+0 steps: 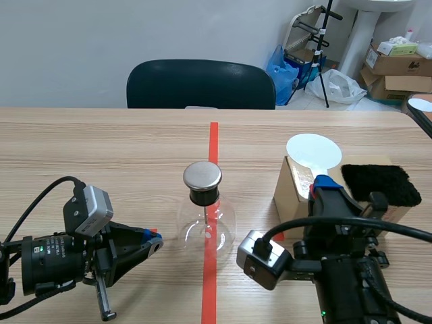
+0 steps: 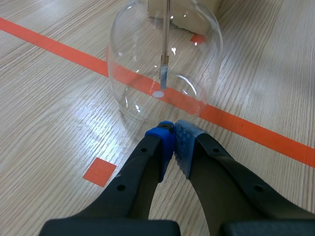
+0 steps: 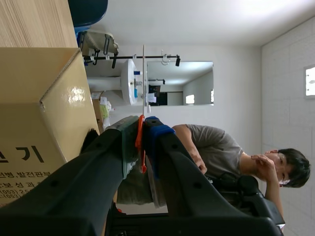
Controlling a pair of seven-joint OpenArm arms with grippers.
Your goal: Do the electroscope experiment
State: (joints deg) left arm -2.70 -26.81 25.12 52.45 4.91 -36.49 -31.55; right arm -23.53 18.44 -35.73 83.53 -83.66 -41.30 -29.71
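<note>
The electroscope (image 1: 206, 216) is a clear, round glass flask with a black neck and a flat metal cap (image 1: 202, 175). A thin rod (image 2: 165, 49) hangs down inside it. It stands upright on the red tape line at the middle of the table (image 1: 101, 148).

The left gripper (image 1: 154, 244) lies low at the near left. Its fingers are clenched on nothing, and the tips point at the flask's base, just short of the glass.

The right gripper (image 1: 322, 185) comes in from the near right and grasps the orange handle of a white disc paddle (image 1: 314, 150). It holds the paddle flat above a cardboard box (image 1: 291, 192) topped with black fur cloth (image 1: 381, 183).
</note>
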